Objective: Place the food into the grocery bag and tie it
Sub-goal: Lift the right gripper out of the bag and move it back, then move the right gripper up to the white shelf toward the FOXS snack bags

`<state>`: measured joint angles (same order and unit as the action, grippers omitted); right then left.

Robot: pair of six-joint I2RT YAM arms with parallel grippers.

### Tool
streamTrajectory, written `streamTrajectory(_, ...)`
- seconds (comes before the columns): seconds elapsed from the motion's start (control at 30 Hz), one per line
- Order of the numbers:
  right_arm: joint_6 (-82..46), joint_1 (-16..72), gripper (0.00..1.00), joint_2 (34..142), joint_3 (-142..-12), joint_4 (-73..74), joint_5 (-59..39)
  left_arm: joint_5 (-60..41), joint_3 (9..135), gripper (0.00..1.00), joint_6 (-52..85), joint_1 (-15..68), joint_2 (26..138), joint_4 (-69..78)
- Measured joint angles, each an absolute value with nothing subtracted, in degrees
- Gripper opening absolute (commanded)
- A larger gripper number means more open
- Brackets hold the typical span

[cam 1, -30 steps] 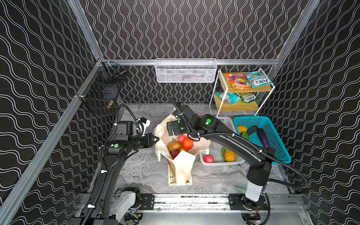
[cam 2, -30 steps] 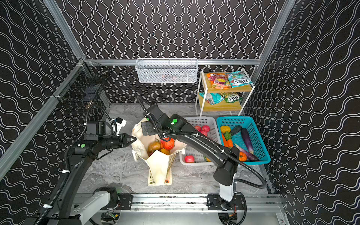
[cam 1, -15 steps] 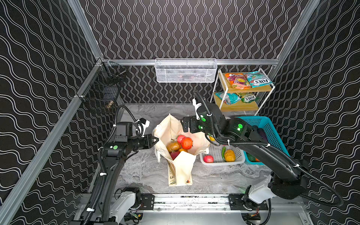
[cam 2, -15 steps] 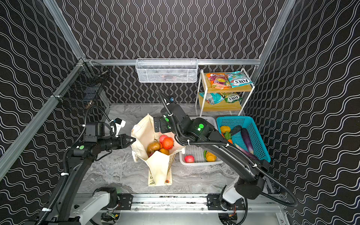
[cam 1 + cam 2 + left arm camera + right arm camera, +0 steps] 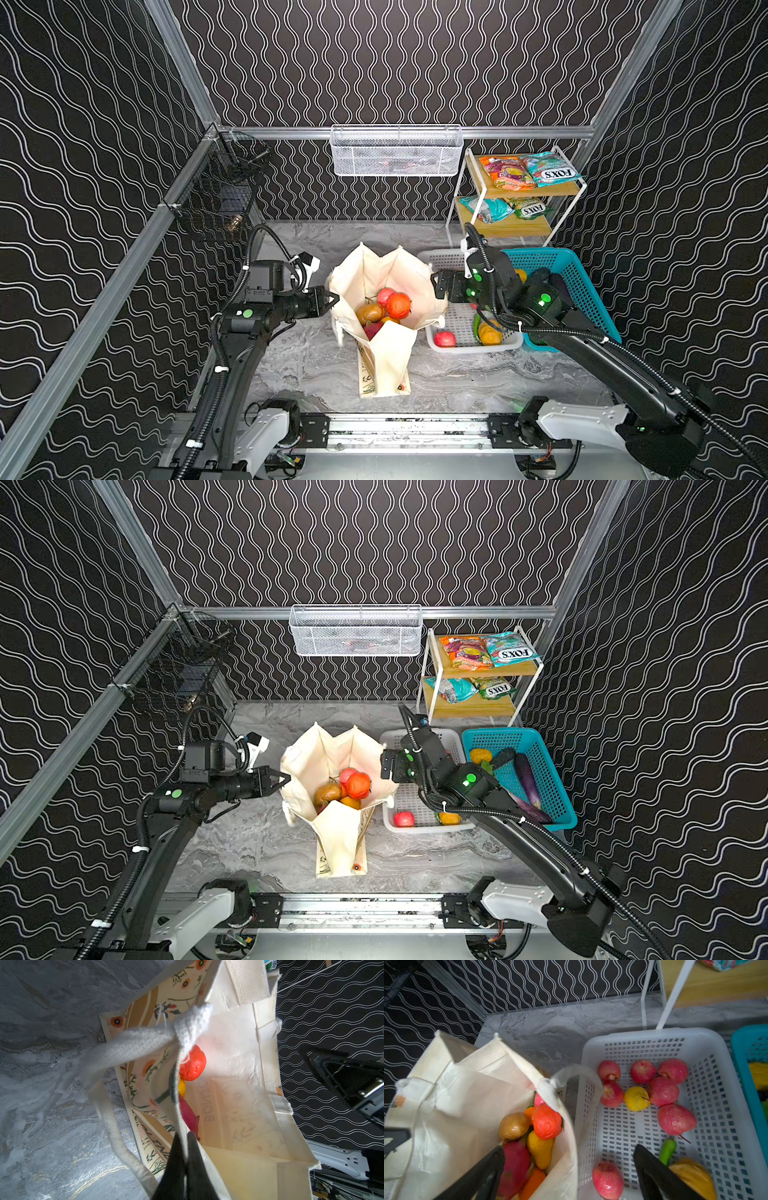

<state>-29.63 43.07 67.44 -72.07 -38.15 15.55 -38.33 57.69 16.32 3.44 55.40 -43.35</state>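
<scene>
1. Lower middle of both top views: the grocery bag (image 5: 386, 365) stands on the grey table (image 5: 299, 365) with its mouth open. Its near panel folds forward and hides the lower fruit.
2. Inside it, a red tomato (image 5: 399, 304) lies on top beside a brown fruit (image 5: 369, 312). The right wrist view adds a pink dragon fruit (image 5: 517, 1159) and a yellow pear (image 5: 538, 1151), both partly buried.
3. The left claw (image 5: 184, 1140) is pressed together, clamped on the bag's rim at its left edge in the top views. A blurred cream handle (image 5: 128, 1047) crosses the left wrist view and covers part of the tomato.
4. The right claw (image 5: 568, 1151) is spread apart and empty, above where the bag's right rim meets the white basket (image 5: 654, 1032). In the top views its fingers are too dark to separate.
5. The white basket holds red apples (image 5: 642, 1072). In the top views the right arm (image 5: 640, 374) hides most of them.
6. Centre right: the teal basket (image 5: 582, 286) is partly under that arm.
7. Upper right: snack packets (image 5: 548, 168) lie on a two-level shelf.
8. Far rail: the contents of the white mesh basket (image 5: 395, 151) cannot be made out.
</scene>
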Motion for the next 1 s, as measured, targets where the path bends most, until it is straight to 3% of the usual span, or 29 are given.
streamTrajectory(0.27, -32.58, 29.98, 0.93, 61.91, -66.13, -35.00, 10.81, -39.48, 57.67, 0.06, 16.16, 3.44, 55.86, -42.65)
streamTrajectory(0.57, -34.68, 16.58, 0.89, 60.82, -71.66, -29.67, 8.23, -41.19, 55.68, 0.06, 16.19, 3.44, 55.61, -40.14)
streamTrajectory(1.0, -42.50, -7.18, 0.82, 75.20, -84.09, -15.86, -5.72, -42.87, 55.33, 0.07, 16.27, 3.44, 57.39, -38.22)
